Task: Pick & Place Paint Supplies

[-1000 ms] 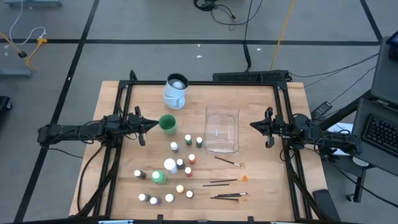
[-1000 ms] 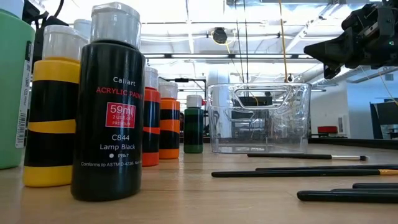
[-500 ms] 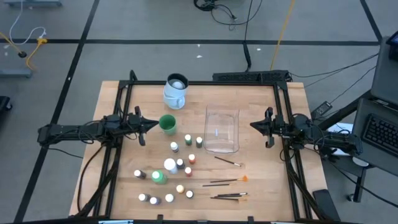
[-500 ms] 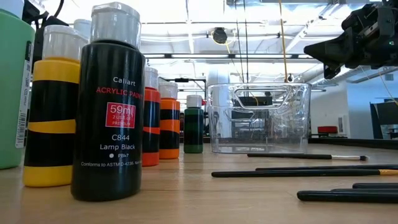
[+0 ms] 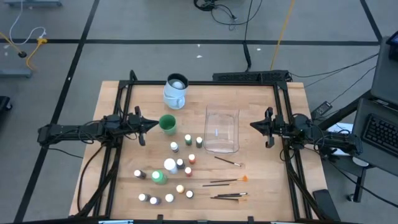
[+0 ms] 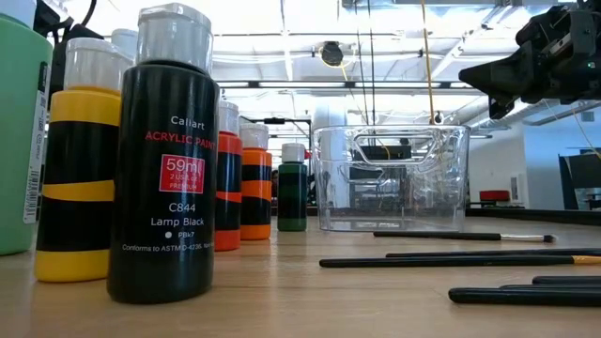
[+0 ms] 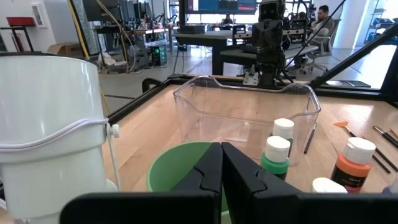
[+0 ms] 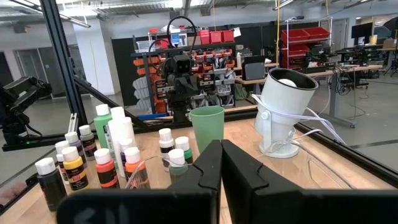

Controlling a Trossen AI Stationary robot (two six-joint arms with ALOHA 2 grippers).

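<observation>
Many small white-capped paint bottles stand upright in a loose cluster on the near middle of the table. Among them is a larger green white-capped bottle. Several thin dark-handled brushes lie flat to their right. In the low view a black bottle and a yellow one stand closest. My left gripper hovers shut at the table's left side. My right gripper hovers shut at the right side, beyond the clear tub. Neither touches anything.
A clear rectangular tub stands right of centre. An open green cup stands just in front of my left gripper. A white-and-pale-blue device with a tilted open cylinder stands near the far edge. Black frame rails run along the table's left and right sides.
</observation>
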